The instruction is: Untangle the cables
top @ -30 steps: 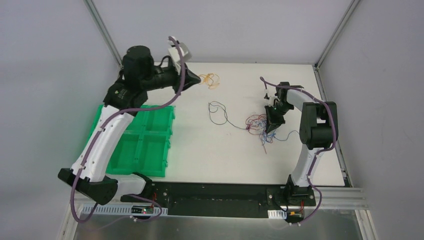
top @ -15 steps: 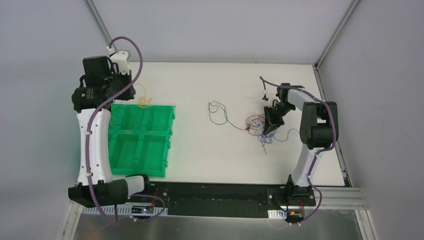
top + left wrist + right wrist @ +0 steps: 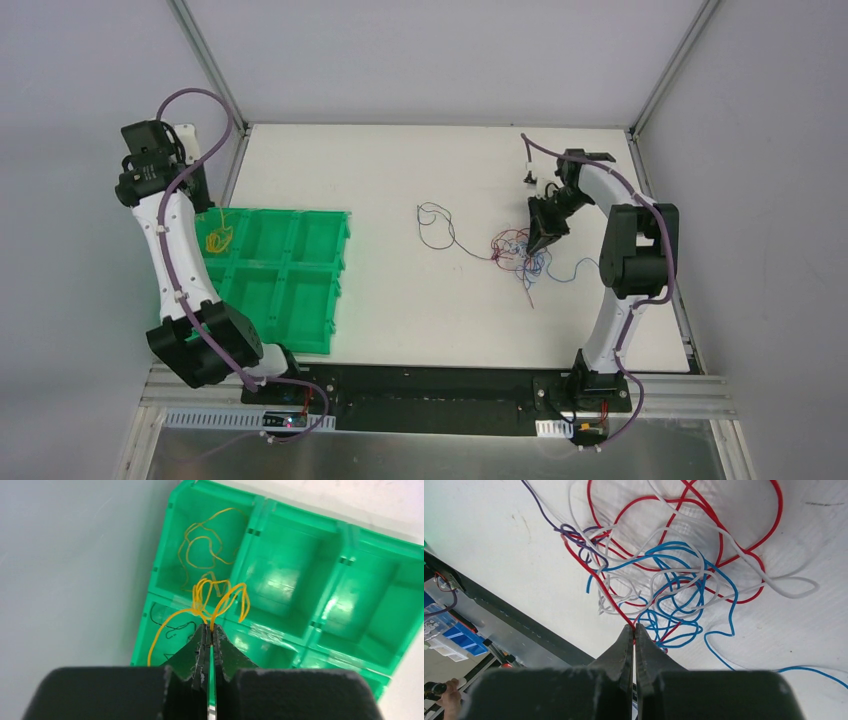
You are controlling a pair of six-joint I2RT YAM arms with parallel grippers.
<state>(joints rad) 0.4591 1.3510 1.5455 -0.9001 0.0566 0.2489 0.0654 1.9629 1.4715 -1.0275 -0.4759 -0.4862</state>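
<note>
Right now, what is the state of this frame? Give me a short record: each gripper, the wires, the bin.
left gripper: shut on the yellow wire, above the green bin
right gripper: shut at the edge of the tangle; a red wire reaches its tips, grip unclear
tangle: red, blue, white and purple wires on the table
loose wire: dark, running left from the tangle

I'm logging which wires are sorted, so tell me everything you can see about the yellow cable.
The yellow cable is hair-thin, glossy and flexible, bent into loose loops. The left gripper is shut on it, pinching a bunch of loops at its fingertips above the green tray. Another yellow cable lies coiled in the tray's far-left corner compartment.
</note>
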